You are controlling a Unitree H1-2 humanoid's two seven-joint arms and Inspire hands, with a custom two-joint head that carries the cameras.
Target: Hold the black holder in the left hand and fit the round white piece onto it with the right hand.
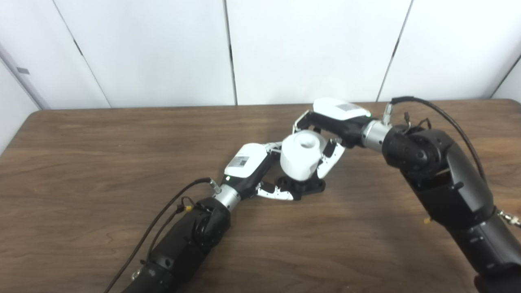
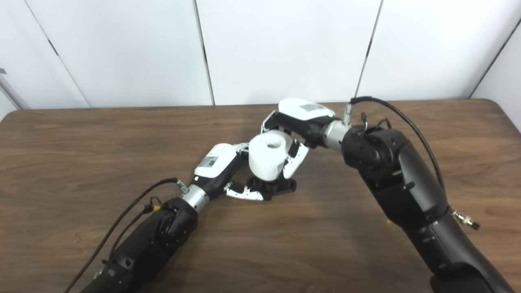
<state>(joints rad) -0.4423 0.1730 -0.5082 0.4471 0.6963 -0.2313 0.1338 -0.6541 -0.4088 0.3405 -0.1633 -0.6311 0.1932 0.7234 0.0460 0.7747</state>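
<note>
The white piece, apparently a rigid, light, smooth plastic cylinder, sits on the black holder, which rests on the surface. The right robot hand cups its sides, the best grip. The left robot hand clasps the holder's base.

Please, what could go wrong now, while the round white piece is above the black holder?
1. The round white piece sits tilted over the black holder, so it may jam instead of seating.
2. The left hand grips the holder low at its base, near the table; pressure from the right hand could make the holder slip.
</note>
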